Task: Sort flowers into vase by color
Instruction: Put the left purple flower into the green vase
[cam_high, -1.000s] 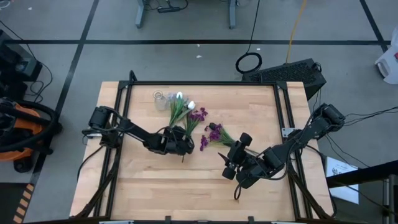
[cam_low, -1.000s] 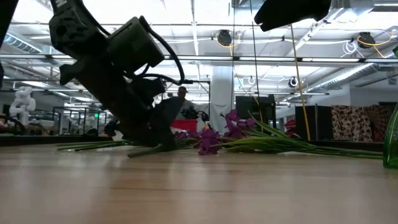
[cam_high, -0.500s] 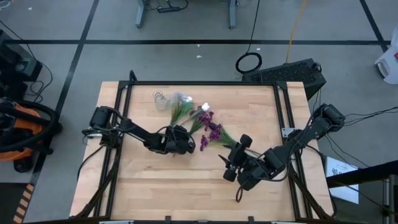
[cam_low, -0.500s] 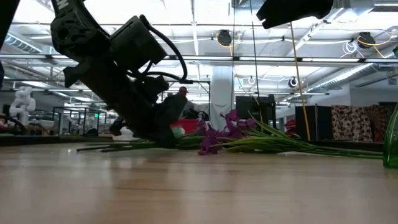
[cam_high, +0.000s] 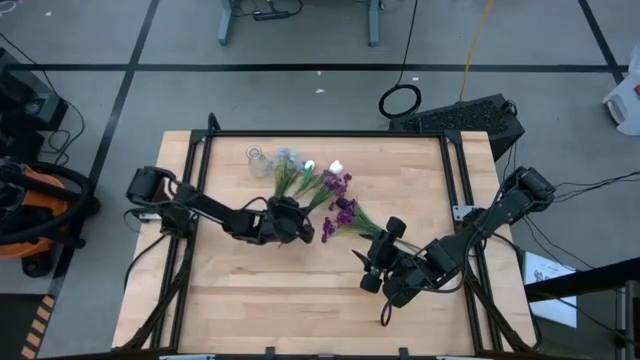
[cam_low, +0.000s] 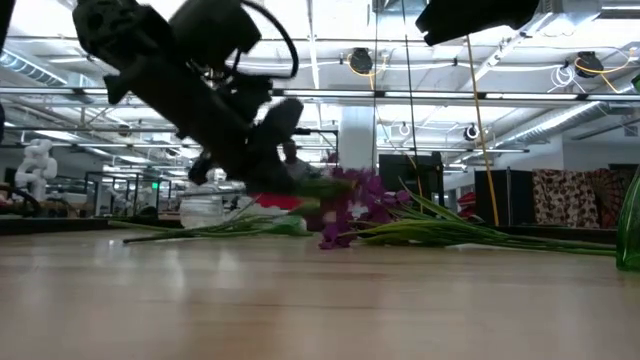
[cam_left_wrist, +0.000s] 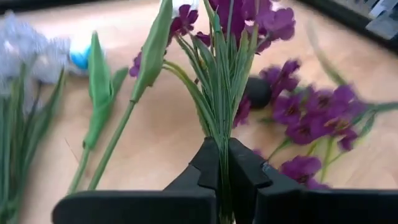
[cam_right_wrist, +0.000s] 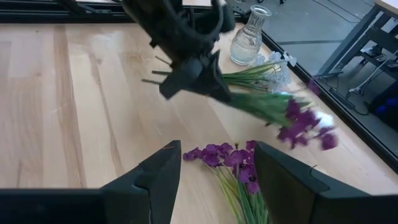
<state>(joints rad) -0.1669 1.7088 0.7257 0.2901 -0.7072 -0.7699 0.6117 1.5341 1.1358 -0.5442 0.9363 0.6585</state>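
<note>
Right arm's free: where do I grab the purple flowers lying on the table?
Grip the purple flowers by the bare green stalks below the blooms, from above, with the right gripper fingers straddling the stalks: they lie flat, and the blooms are soft.

We see a light wooden table (cam_high: 230, 280) with a black frame along its edges. Toward its upper middle in the high view stands a clear glass vase (cam_high: 257, 160); beside it lie pale and white-budded flowers (cam_high: 292, 172), and nearer the centre purple flowers (cam_high: 345, 215).
</note>
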